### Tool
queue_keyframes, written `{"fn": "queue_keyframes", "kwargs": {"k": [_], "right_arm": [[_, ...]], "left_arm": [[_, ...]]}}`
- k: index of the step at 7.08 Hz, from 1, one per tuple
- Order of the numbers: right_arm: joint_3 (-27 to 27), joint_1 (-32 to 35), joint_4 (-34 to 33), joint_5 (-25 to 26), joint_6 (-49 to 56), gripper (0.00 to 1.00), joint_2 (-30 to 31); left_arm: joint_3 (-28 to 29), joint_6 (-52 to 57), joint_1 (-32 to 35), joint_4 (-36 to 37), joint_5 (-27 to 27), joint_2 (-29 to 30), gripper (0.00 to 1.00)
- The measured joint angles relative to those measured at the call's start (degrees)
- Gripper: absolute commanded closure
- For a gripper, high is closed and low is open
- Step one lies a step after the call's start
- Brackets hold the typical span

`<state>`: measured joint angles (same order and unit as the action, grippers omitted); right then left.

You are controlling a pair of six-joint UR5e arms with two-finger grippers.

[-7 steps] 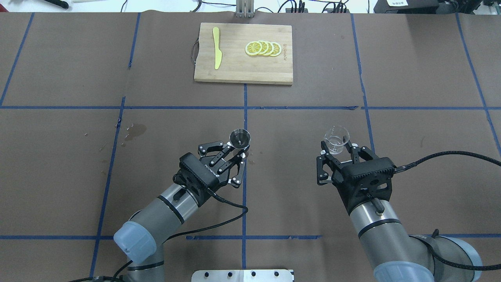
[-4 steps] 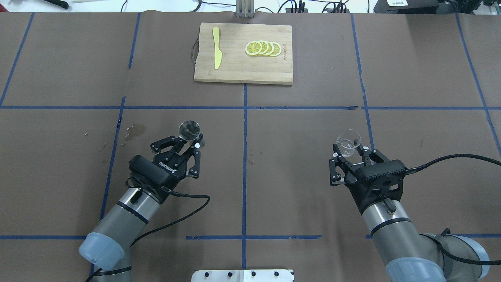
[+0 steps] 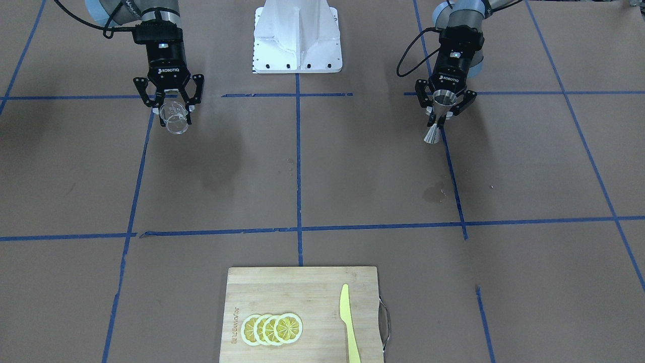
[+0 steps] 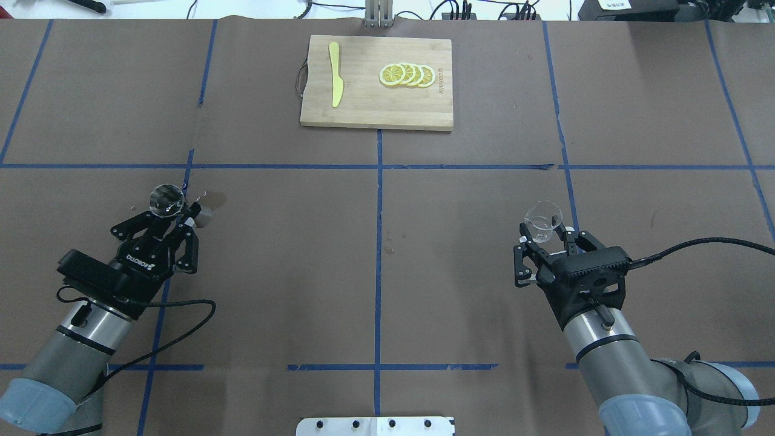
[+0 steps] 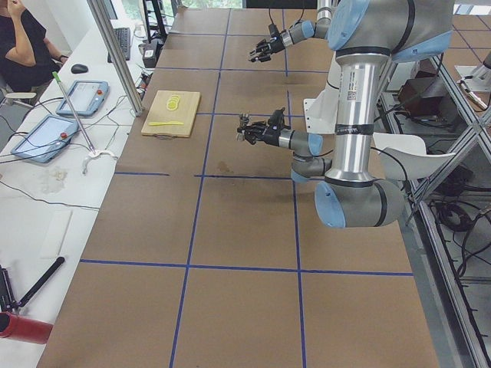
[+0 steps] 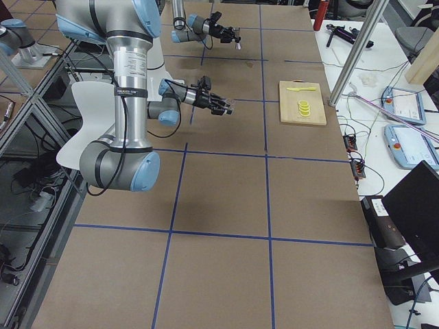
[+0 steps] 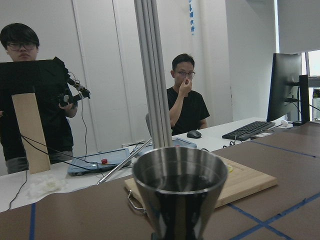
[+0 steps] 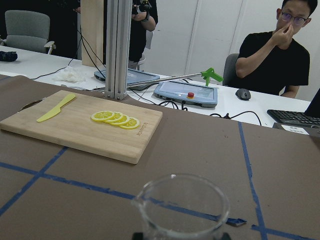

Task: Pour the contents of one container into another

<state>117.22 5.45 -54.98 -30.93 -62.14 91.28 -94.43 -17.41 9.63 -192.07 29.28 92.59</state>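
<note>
The steel hourglass jigger (image 4: 166, 201) stands upright between the fingers of my left gripper (image 4: 174, 219), which is shut on its waist, over the table's left side. In the front-facing view the jigger (image 3: 436, 115) hangs under that gripper (image 3: 443, 107). The left wrist view shows its open top cone (image 7: 180, 192) close up. My right gripper (image 4: 545, 237) is shut on the clear glass measuring cup (image 4: 543, 220), held upright at the right. The cup (image 3: 174, 119) also shows in the front-facing view, and its rim and spout (image 8: 182, 210) fill the bottom of the right wrist view.
A wooden cutting board (image 4: 363, 106) lies at the far centre with lemon slices (image 4: 407, 74) and a yellow knife (image 4: 335, 82). A wet stain (image 4: 212, 201) marks the brown paper right beside the jigger. Small drops (image 4: 388, 248) sit near the centre line. Operators are beyond the far edge.
My left arm has swung far to the left with the jigger, away from the centre line. My right arm has drawn slightly right and back with the cup.
</note>
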Motion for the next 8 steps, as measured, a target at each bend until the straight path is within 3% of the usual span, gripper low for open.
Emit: {"fn": "queue_keyframes", "kwargs": {"k": [3, 6, 8], "right_arm": [[-0.5, 0.0, 0.0, 0.0, 0.0, 1.0, 0.0], [-0.6, 0.0, 0.0, 0.0, 0.0, 1.0, 0.0], [-0.6, 0.0, 0.1, 0.0, 0.0, 1.0, 0.0]], "left_arm": [[1.9, -1.2, -0.7, -0.1, -3.6, -7.9, 1.0], [5.2, -20.0, -3.0, -0.4, -4.5, -9.2, 1.0], [6.9, -26.4, -4.7, -0.4, -7.2, -10.0, 1.0]]}}
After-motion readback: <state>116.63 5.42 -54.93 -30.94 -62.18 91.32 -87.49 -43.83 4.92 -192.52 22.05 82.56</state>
